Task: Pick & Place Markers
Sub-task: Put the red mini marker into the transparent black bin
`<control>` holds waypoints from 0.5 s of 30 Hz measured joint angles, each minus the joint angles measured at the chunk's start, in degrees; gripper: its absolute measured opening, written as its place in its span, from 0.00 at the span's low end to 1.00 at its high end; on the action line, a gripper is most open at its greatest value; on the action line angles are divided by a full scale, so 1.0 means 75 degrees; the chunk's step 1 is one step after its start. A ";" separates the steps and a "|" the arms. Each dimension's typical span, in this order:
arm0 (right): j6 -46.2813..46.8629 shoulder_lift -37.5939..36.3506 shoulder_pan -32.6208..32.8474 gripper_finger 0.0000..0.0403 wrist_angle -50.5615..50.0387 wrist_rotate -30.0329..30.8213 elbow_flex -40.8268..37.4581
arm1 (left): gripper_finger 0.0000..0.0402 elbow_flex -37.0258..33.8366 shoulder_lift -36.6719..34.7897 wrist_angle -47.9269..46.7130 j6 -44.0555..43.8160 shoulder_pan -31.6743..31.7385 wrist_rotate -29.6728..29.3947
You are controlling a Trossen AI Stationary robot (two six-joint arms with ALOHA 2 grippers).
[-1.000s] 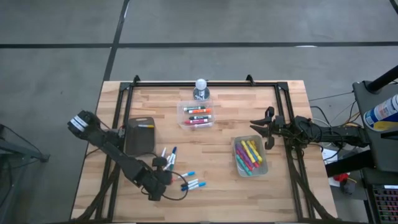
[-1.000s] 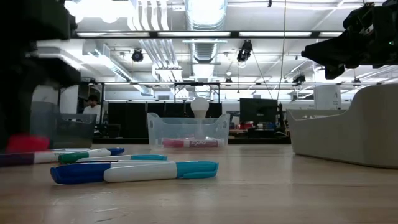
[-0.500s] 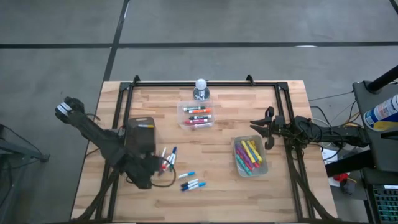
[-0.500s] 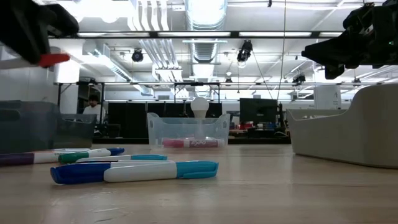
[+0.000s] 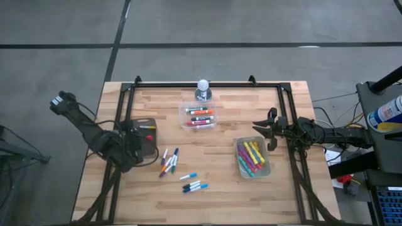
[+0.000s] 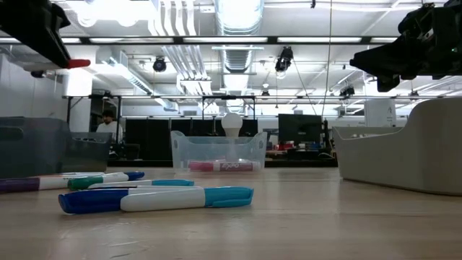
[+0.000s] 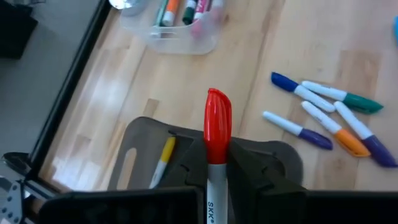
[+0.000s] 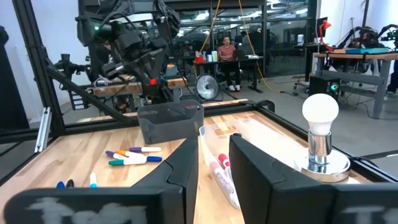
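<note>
Left tool (image 7: 217, 163) grips red-capped marker (image 7: 217, 127) above dark tray (image 7: 134, 146).

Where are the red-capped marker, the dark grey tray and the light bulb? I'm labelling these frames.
red-capped marker (image 7: 218, 118), left wrist view, on its cap.
dark grey tray (image 7: 134, 149), left wrist view, on its floor.
light bulb (image 8: 320, 113), right wrist view, on its globe.

A red-capped, white-bodied marker (image 7: 217, 142) sits over a dark grey tray (image 7: 137, 140) holding a yellow marker (image 7: 163, 161), while blue, green, orange and purple capped markers (image 7: 329, 115) lie on the light wood-grain table (image 5: 226, 172) with its black frame (image 5: 207, 85).
</note>
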 joint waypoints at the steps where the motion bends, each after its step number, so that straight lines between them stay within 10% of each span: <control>1: 0.0000 0.0000 -0.0001 0.20 0.0000 0.0000 0.0000 | 0.08 -0.0023 -0.0039 -0.0018 -0.0003 0.0014 -0.0024; 15: 0.0000 0.0000 -0.0001 0.18 0.0000 0.0000 0.0000 | 0.08 -0.1516 -0.0100 0.0225 -0.0726 0.0155 0.0930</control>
